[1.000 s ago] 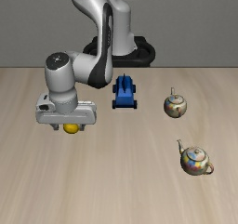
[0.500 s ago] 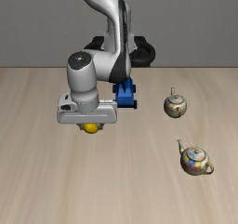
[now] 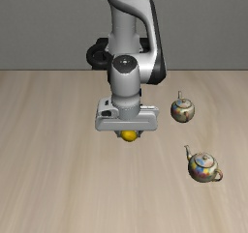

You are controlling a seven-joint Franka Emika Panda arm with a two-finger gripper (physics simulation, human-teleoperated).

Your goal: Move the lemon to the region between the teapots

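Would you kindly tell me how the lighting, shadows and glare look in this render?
Exterior view: even, diffuse light; the table is matte, with no strong cast shadows; the arm carries a soft sheen, no harsh glare; the lemon under the gripper reads bright yellow.

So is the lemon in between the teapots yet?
Not yet. The lemon is under the end effector, to the exterior view's left of the upper teapot and the lower teapot.

Item one, as I see it in the exterior view: a pale wooden surface (image 3: 48, 179) with fine grain running front to back, spanning the lower part. Item two: a plain grey wall (image 3: 39, 24) behind, meeting it along a straight horizontal line. Light is flat and even.
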